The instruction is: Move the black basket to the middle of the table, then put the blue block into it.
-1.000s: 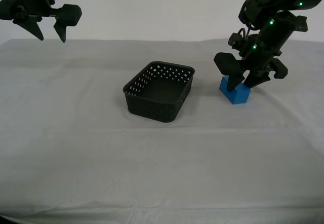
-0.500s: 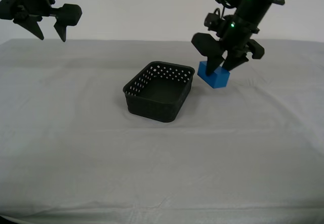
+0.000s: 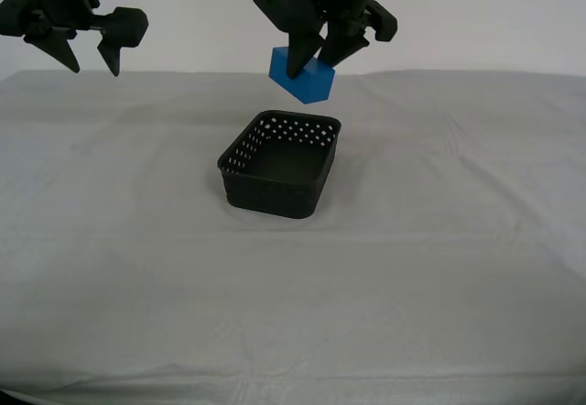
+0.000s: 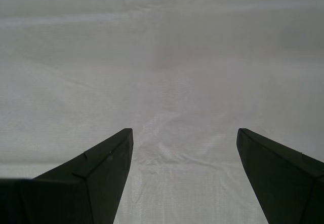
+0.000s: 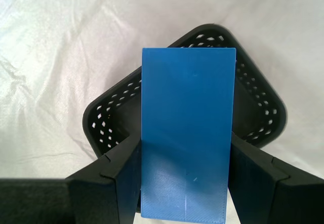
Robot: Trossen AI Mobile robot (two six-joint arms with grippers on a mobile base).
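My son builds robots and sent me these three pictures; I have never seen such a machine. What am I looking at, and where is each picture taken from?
This is a robot with two arms, each ending in a two-fingered gripper. The wide picture comes from a camera standing apart from the robot, looking over a table covered in wrinkled light grey cloth. On it stands a small black plastic basket with perforated walls. The other two pictures come from cameras on the grippers. My first gripper is shut on a bright blue rectangular block, held in the air above the basket; its own camera looks along the block down to the basket. My second gripper hangs open and empty at the exterior view's left, and its camera sees only cloth.
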